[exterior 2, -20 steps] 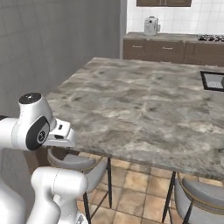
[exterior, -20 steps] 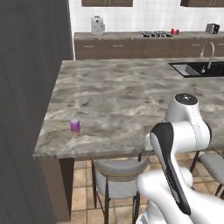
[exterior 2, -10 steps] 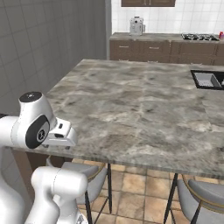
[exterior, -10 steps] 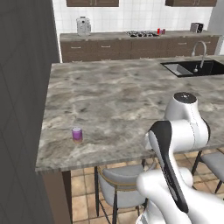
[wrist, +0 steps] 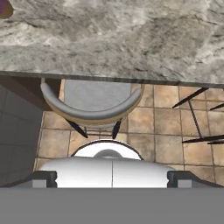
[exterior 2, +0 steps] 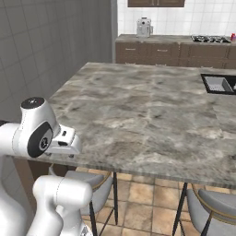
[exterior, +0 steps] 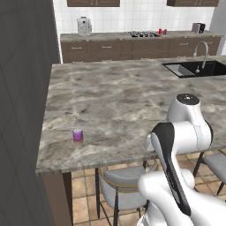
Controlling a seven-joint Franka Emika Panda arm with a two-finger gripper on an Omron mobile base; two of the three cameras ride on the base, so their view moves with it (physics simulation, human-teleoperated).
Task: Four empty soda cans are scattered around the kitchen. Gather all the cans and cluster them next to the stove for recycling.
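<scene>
Left base view shows a purple can [exterior: 78,135] near the island counter's [exterior: 132,101] edge; fingers spread wide.

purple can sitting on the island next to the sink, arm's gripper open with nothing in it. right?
Not quite. The purple can stands on the island near its front left corner, far from the sink, which is at the far right end; the left base view shows this. The rest holds: the gripper is open and holds nothing.
</scene>
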